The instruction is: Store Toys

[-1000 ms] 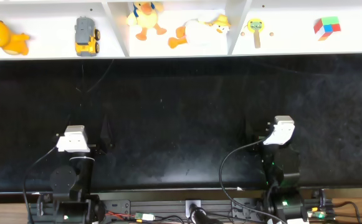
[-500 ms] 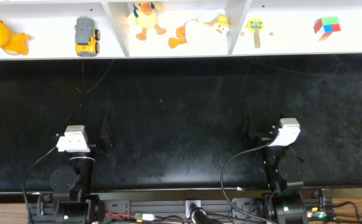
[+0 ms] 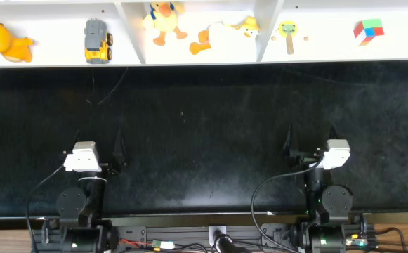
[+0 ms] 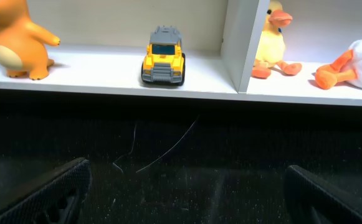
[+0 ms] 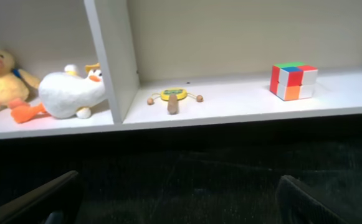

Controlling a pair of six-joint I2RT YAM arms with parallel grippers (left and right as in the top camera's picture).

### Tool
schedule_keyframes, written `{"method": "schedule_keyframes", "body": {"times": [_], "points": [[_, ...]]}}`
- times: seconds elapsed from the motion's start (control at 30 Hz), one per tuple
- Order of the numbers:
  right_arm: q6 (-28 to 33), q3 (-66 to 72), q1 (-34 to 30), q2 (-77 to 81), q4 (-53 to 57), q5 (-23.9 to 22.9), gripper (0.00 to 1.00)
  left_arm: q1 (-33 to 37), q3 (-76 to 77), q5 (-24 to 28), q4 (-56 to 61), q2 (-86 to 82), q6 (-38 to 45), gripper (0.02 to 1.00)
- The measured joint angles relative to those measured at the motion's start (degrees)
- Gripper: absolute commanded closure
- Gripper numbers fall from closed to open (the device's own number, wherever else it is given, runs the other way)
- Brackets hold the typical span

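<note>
toys sit in the white shelf (image 3: 204,57): orange figure (image 3: 3,41), truck (image 3: 97,40), yellow duck (image 3: 163,21), white duck (image 3: 221,36), rattle (image 3: 288,34), cube (image 3: 368,30). left gripper (image 4: 184,205) and right gripper (image 5: 177,205) are spread wide, holding nothing, well short of the shelf. my read: storing looks done. risk: any further reach could sweep the truck off the ledge.

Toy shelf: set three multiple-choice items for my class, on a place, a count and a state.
1. The yellow truck stands beside: A the orange toy; B the cube; C the rattle.
2. Toys on the shelf: A four; B six; C eight.
3. The left tool and right tool are: A open and empty; B shut on toys; C one open, one shut.
Answers: A, they share the left compartment; B, two sit in each of three compartments; A, each wrist view shows its tool spread wide, nothing held.
</note>
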State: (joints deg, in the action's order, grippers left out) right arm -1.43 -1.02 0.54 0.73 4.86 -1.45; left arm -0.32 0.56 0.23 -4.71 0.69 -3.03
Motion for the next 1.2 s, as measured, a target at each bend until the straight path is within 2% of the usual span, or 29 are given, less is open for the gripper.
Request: {"method": "schedule_keyframes", "body": {"times": [1.2], "points": [[1.27,0.0,0.31,0.0,-0.07,0.17,0.005,0.02,0.0,0.0,0.02,0.0,0.0,0.02]]}}
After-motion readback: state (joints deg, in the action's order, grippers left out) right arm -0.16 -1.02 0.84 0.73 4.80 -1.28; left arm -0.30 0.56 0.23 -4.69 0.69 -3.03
